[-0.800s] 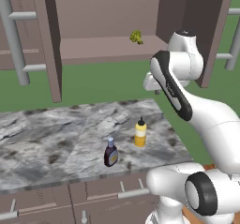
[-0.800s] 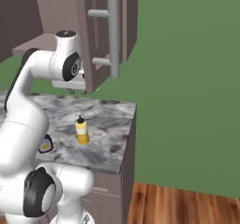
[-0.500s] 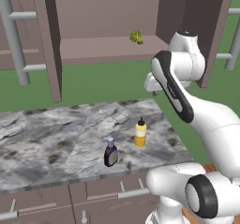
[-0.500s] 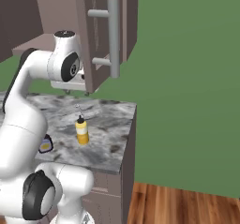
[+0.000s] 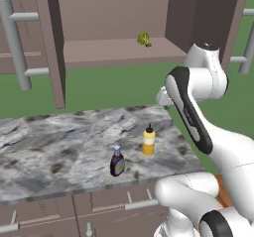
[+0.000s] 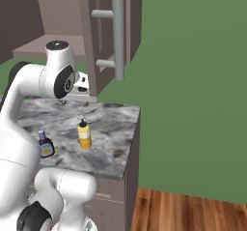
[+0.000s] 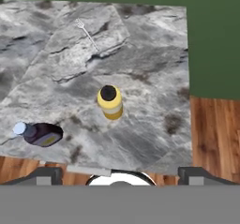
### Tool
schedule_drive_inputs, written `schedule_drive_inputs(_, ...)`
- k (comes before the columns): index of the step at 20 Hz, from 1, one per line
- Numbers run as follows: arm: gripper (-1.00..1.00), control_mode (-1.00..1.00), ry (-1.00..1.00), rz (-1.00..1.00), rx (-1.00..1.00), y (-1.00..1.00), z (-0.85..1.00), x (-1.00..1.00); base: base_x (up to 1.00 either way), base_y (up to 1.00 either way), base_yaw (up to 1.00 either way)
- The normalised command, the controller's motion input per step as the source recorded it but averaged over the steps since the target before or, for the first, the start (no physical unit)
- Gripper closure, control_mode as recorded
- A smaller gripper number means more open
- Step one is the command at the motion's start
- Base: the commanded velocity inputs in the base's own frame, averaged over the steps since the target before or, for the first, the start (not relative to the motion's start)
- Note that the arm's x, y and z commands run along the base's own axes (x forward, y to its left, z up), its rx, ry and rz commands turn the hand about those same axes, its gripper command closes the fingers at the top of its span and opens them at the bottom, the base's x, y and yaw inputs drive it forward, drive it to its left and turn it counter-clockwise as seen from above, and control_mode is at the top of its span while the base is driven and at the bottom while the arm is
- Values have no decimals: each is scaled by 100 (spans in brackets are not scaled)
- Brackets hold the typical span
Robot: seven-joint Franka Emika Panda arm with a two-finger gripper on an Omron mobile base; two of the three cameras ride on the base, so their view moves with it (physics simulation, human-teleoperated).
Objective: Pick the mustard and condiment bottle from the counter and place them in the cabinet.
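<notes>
Nothing placed yet: mustard and condiment bottle both stand upright on the tabletop, near each other. The cabinet is open above, its shelf holding neither. Gripper hangs high over the mustard, fingers spread, empty.

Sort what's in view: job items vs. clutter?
Job items:
mustard, upright on the counter
condiment bottle, upright beside it
cabinet, doors open

Lying about:
fork on the counter
small yellow-green thing on the cabinet shelf
</notes>
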Motion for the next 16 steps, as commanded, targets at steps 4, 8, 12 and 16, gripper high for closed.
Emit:
schedule_drive_inputs(4,-100,-100,-15,2,0,7,-41,-31,0,0,0)
schedule_drive_inputs(8,-100,-100,-12,1,0,11,-39,-20,0,0,0)
schedule_drive_inputs(12,-100,-100,-8,0,0,8,-35,-15,0,0,0)
schedule_drive_inputs(16,-100,-100,-3,0,0,4,-38,-9,0,0,0)
